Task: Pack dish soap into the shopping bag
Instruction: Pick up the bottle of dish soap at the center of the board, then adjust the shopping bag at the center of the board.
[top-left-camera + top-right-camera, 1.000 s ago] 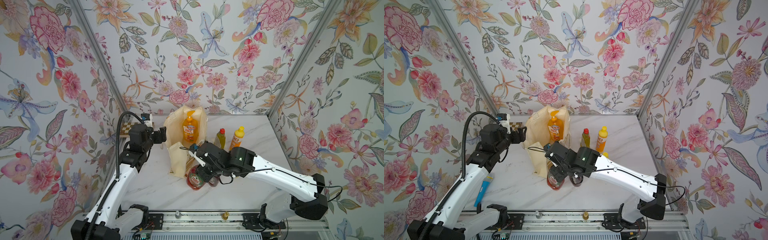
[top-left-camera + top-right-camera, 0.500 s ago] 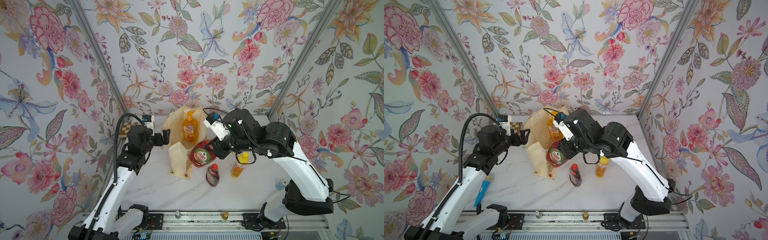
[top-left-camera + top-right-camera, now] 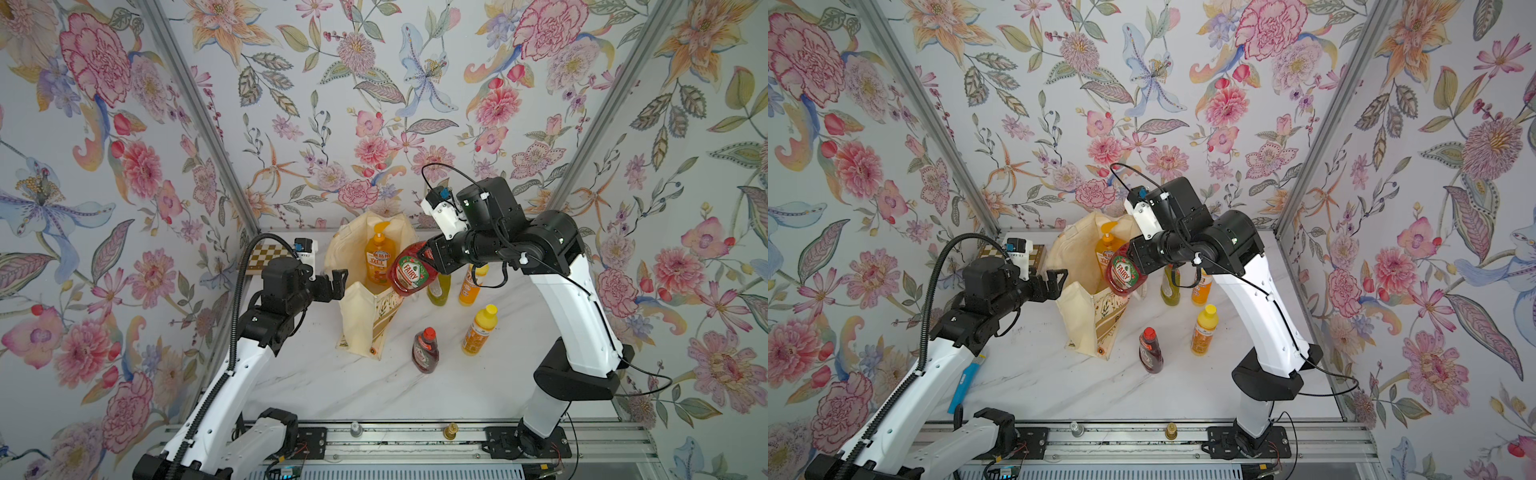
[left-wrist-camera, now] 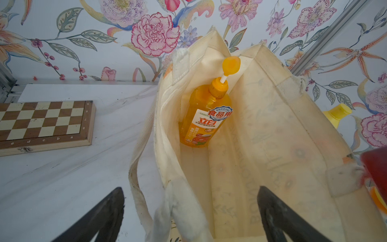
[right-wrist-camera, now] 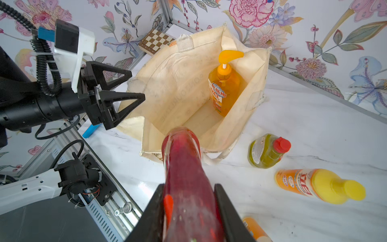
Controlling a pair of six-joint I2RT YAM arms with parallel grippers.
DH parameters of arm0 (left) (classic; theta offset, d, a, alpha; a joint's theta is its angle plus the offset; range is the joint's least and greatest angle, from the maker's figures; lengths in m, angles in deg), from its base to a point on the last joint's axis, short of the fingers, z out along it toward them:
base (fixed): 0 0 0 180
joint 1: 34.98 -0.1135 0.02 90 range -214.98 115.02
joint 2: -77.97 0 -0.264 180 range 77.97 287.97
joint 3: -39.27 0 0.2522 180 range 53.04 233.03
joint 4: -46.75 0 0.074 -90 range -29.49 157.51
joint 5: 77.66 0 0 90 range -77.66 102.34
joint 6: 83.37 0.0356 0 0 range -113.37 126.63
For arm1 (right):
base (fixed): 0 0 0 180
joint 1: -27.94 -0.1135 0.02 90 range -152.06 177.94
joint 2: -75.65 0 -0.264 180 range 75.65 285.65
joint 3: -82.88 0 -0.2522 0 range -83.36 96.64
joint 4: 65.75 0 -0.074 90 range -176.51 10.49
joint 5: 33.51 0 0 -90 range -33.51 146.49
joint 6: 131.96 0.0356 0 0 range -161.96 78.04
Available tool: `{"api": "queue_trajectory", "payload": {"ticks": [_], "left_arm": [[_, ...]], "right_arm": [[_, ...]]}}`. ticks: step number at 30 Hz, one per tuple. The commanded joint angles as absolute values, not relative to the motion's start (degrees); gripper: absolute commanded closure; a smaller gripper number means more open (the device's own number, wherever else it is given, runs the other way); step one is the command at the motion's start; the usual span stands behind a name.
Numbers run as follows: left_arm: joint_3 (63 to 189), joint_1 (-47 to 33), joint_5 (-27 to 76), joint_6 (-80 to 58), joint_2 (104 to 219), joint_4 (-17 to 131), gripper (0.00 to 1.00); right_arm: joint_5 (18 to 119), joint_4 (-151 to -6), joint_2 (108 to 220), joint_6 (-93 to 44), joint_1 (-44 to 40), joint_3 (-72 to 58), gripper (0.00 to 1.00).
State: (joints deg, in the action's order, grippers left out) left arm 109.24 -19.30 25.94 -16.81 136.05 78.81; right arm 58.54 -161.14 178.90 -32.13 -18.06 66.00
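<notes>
My right hand (image 5: 189, 211) is clamped on a dark-red bottle (image 3: 411, 270), holding it tilted with its base over the open mouth of the shopping bag (image 3: 357, 328). My left hand (image 3: 336, 284) gapes wide beside the bag's rim, holding nothing. The orange pump bottle (image 3: 377, 259) stands inside the bag. On the surface (image 3: 332, 386) stand the olive-green bottle (image 5: 263, 152), two yellow-capped orange bottles (image 3: 478, 330) and a second dark-red bottle (image 3: 424, 351).

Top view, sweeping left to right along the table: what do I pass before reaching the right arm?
chessboard → left gripper → shopping bag → standing dark-red bottle → nearer orange yellow-capped bottle
</notes>
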Motion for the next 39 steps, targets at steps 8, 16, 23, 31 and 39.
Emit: {"api": "queue_trajectory", "payload": {"ticks": [8, 16, 23, 31, 39], "left_arm": [[108.66, -16.94, 30.15, -14.44, 136.57, 81.66, 0.01], [108.58, -16.79, 30.22, -13.12, 136.41, 82.07, 0.01], [109.46, -16.71, 31.47, -11.96, 136.96, 83.07, 0.01], [108.82, -16.64, 29.46, -12.08, 135.27, 81.72, 0.01], [109.71, -16.68, 24.74, -12.55, 135.01, 81.72, 0.01]], "right_arm": [[61.8, -147.98, 180.27, -32.13, -14.94, 69.07, 1.0], [63.14, -139.82, 185.69, -29.96, -14.07, 69.42, 1.0], [62.37, -134.9, 190.89, -27.12, -15.74, 69.4, 1.0], [55.49, -134.79, 196.27, -26.01, -18.43, 69.11, 1.0], [51.1, -134.9, 197.96, -26.79, -19.82, 65.92, 1.0]]}}
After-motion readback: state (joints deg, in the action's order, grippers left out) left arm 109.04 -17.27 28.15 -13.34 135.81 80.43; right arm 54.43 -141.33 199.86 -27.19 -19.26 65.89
